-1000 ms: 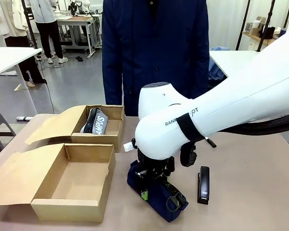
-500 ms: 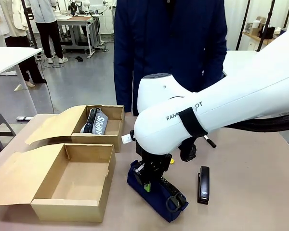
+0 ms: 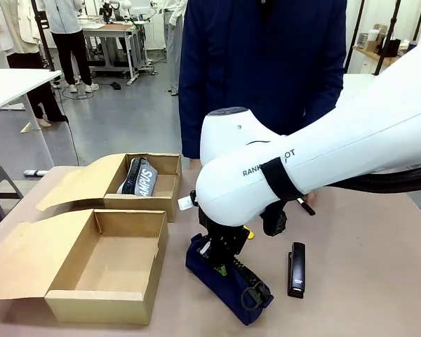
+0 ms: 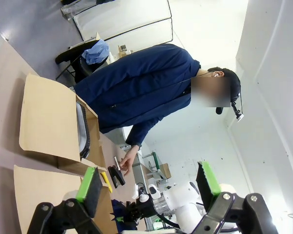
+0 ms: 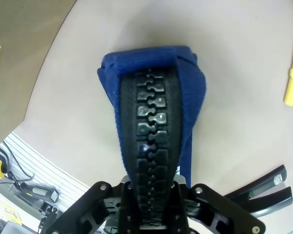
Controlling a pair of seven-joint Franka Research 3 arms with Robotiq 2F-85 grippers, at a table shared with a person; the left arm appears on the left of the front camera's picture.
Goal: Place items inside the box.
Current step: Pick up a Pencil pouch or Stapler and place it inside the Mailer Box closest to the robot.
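Note:
The navy pouch (image 3: pixel 228 284) lies on the table just right of the box (image 3: pixel 105 303), an open brown cardboard box with nothing in it. My right gripper (image 3: pixel 219 265) comes down on the pouch's far end and is shut on it. In the right wrist view the pouch (image 5: pixel 154 107) has its black zipper pinched between the right gripper's (image 5: pixel 151 200) jaws. A black stapler (image 3: pixel 296 270) lies to the right, and a yellow utility knife (image 3: pixel 247 232) peeks out behind the arm. My left gripper (image 4: pixel 149 183) hangs open in the air, green pads wide apart.
A second, shorter cardboard box (image 3: pixel 165 203) at the back holds a dark pouch (image 3: pixel 140 177) with white lettering. A person in a navy coat (image 3: pixel 263 77) stands at the far edge, one hand (image 3: pixel 310 200) on the table by a small black pen. Both boxes' flaps spread left.
My right gripper's jaws have closed on the navy pouch. The person has stepped to the right along the far edge. The boxes and stapler have stayed put.

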